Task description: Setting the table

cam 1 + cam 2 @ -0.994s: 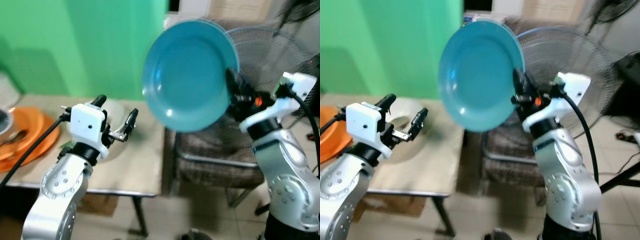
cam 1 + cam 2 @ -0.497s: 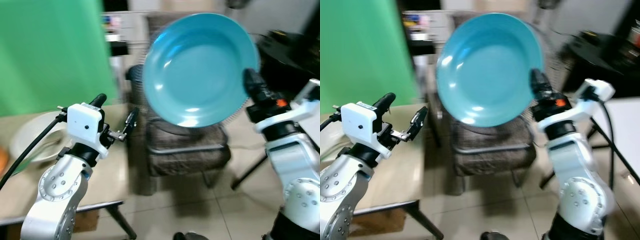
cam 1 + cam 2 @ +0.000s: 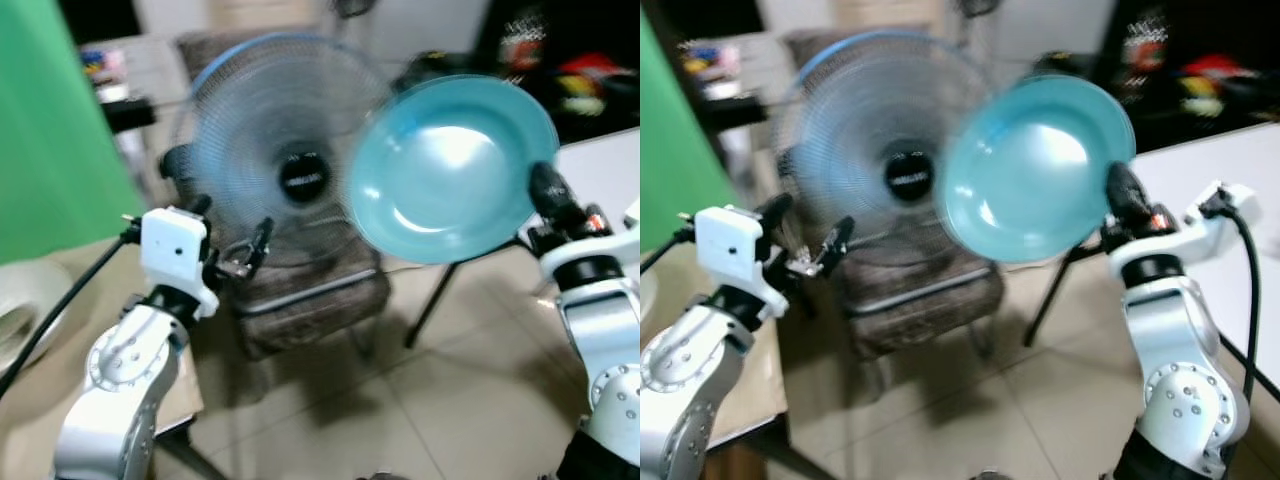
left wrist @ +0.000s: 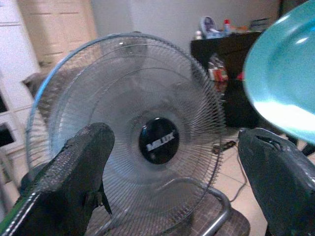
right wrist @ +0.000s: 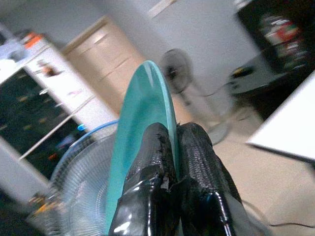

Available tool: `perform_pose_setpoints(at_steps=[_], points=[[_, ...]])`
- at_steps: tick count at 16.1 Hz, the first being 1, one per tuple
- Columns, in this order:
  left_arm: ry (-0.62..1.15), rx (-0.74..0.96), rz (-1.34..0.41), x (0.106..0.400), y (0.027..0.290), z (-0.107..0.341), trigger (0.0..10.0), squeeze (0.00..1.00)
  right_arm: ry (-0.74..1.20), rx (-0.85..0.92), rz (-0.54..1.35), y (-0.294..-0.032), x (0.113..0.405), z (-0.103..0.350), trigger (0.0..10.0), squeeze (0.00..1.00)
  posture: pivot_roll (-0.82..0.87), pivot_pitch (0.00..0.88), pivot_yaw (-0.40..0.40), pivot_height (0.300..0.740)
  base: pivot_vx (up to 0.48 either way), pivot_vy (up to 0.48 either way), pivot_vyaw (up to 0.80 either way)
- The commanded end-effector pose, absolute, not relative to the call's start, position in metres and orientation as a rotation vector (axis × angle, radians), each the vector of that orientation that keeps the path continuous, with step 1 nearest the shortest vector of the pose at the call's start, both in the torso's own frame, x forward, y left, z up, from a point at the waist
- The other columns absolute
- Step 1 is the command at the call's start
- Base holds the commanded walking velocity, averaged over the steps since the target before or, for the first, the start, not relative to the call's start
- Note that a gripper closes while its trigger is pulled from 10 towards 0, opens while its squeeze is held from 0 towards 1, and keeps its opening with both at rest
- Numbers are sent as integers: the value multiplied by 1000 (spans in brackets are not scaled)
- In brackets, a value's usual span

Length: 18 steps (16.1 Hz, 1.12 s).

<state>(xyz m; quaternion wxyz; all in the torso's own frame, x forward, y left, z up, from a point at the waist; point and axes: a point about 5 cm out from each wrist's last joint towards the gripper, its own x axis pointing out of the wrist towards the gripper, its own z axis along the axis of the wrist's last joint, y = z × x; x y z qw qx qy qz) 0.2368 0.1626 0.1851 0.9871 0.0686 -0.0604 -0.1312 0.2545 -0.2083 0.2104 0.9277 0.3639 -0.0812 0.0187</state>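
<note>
A teal plate (image 3: 450,168) is held up on edge at chest height, its hollow face toward me. My right gripper (image 3: 548,192) is shut on the plate's right rim, and in the right wrist view both black fingers (image 5: 167,187) pinch that rim (image 5: 147,128). My left gripper (image 3: 232,250) is raised at the left with its fingers spread open and nothing between them. The left wrist view looks through those open fingers (image 4: 74,167) at a standing fan.
A blue-rimmed standing fan (image 3: 275,165) stands on or behind a dark woven chair (image 3: 300,295) straight ahead. A beige table edge (image 3: 30,380) with a white bowl (image 3: 15,315) lies at the left. A white table corner (image 3: 1240,170) is at the right. Tiled floor stretches below.
The whole view has swung right: the green wall and beige table slid off to the left, the fan came into the middle. The plate stays in my right gripper.
</note>
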Motion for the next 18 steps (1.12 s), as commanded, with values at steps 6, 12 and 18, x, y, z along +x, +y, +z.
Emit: perform_pose_setpoints(at_steps=[6, 12, 18], points=[[-130, 122, -219, 245, 161, 179, 10000, 0, -183, 843, -39, -215, 263, 205, 10000, 0, 30, 0, 10, 740, 0, 0, -800], [-104, 117, -93, 254, 183, 173, 10000, 0, -118, 638, 64, -190, 278, 205, 10000, 0, 41, 0, 4, 740, 40, 0, -607], [-99, 110, -104, 256, 188, 172, 10000, 0, -117, 698, 65, -184, 294, 199, 10000, 0, 73, 0, -16, 740, 302, 0, 0]])
